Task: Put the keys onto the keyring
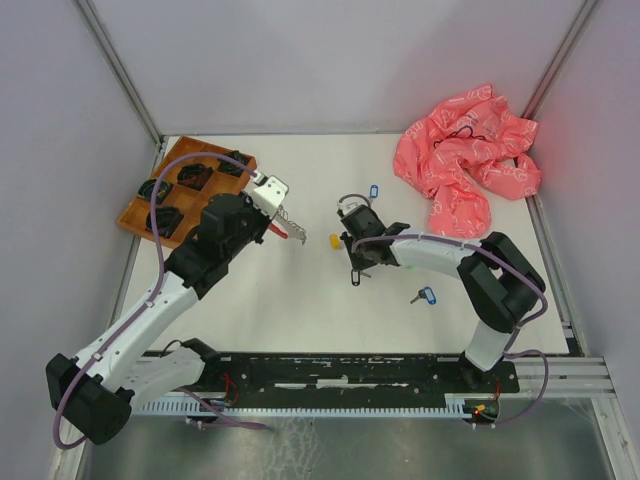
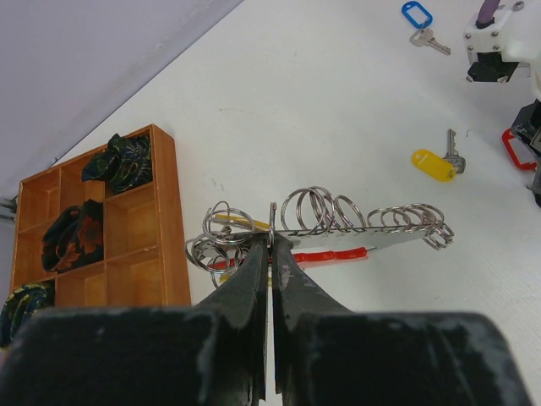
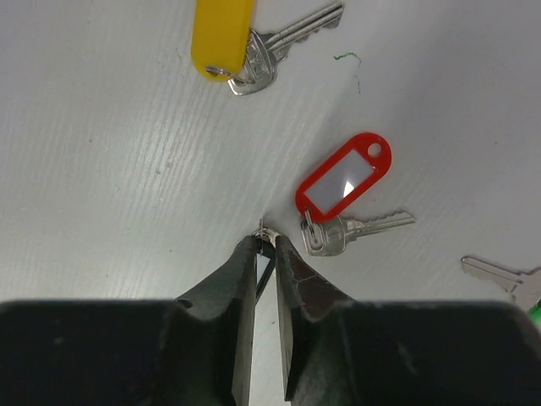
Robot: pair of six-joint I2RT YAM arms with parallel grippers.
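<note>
On our near side: a blue-tagged key point(image 1: 426, 296) lies on the table point(image 1: 300, 300).
Right gripper point(image 3: 266, 243): pressed onto a thin dark piece point(image 3: 265, 275); we cannot identify it.
Beyond its tips: red-tagged key point(image 3: 342, 182), then yellow-tagged key point(image 3: 224, 34).
Left gripper point(image 2: 270, 241): pinching the keyring point(image 2: 355, 224).
Far left: wooden tray point(image 1: 150, 205).

No legible text, number or brand mark in any view. Red key tag point(image 3: 342, 184): white insert, blank save for glare. Yellow key tag point(image 3: 221, 35), at its 11 o'clock: plain. Pink bag point(image 1: 465, 165), 1 o'clock on desk point(image 1: 300, 300): pale print, unreadable.
</note>
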